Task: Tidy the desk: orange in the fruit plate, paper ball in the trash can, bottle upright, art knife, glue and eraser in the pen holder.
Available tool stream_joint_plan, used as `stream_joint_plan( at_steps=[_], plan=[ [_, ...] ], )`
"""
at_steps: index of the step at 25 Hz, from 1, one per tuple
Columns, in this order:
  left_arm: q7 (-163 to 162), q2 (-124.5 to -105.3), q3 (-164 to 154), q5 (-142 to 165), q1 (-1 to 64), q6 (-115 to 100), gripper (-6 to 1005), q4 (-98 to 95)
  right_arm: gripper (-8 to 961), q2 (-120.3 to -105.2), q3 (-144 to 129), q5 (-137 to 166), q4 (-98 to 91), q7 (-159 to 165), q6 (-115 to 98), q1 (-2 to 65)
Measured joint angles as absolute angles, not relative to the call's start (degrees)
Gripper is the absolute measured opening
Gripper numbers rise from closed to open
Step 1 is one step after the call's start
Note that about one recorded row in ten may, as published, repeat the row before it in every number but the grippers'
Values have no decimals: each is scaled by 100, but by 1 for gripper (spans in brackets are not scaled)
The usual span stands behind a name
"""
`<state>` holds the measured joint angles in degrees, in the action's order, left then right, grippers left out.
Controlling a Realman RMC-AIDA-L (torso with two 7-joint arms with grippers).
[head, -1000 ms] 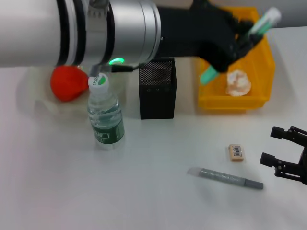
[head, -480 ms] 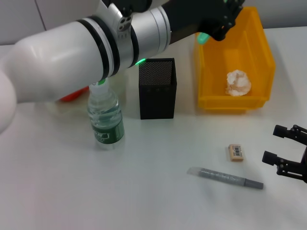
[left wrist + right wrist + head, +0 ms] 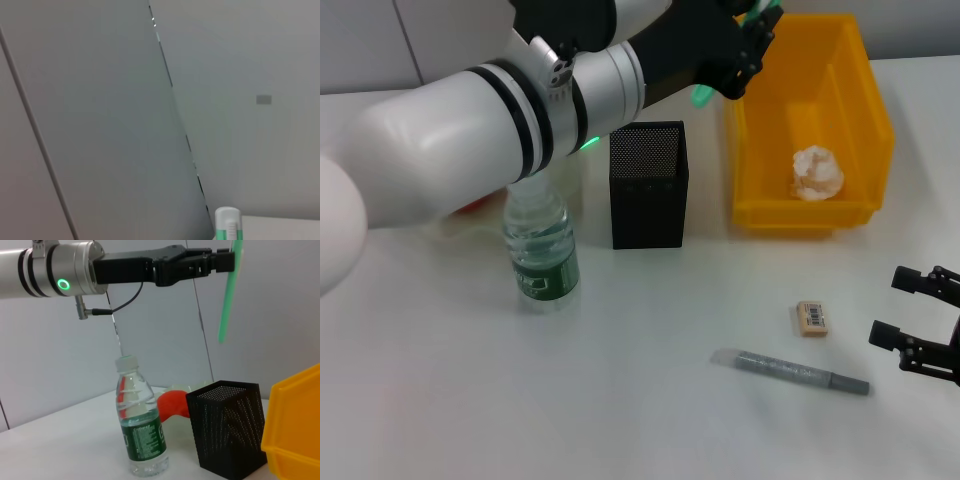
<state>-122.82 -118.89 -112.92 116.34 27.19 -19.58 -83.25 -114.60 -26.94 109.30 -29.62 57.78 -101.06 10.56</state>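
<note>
White table [image 3: 650, 420] noted: we find the left tool [image 3: 745, 40] gripping the glue stick [image 3: 227, 295] upright, pen holder [image 3: 648, 185] below and off to one side; right tool [image 3: 930, 325] open, parked.

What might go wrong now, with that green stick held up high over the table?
The left gripper holds the glue well above the pen holder and seemingly off to one side; released here, it would probably miss. The arm also passes close over the upright bottle and might topple it. The eraser and knife await the right gripper.
</note>
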Motion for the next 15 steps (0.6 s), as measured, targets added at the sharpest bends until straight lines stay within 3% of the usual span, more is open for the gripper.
stream_joint_plan(
  at_steps=[15],
  plan=[
    [-12278,-11877,-11153,11646,2694,-1989,188,-8128,826,-11463,-2693,10983,-2962,5788,-10106,1043]
  ],
)
